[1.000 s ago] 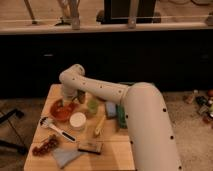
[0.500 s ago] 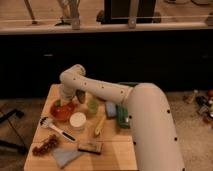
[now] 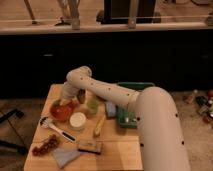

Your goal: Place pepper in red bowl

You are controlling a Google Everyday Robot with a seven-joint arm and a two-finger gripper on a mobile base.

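Observation:
The red bowl sits on the left part of the wooden table. My arm reaches from the lower right, bends at the far left, and points down. My gripper hangs right over the bowl, at its rim or just inside it. The pepper shows at the gripper's tip, over the back left rim of the bowl.
A pale green cup, a blue item and a green bin stand to the right of the bowl. A white disc, a yellow piece, a white-handled brush, red grapes, a blue cloth and a brown block lie nearer.

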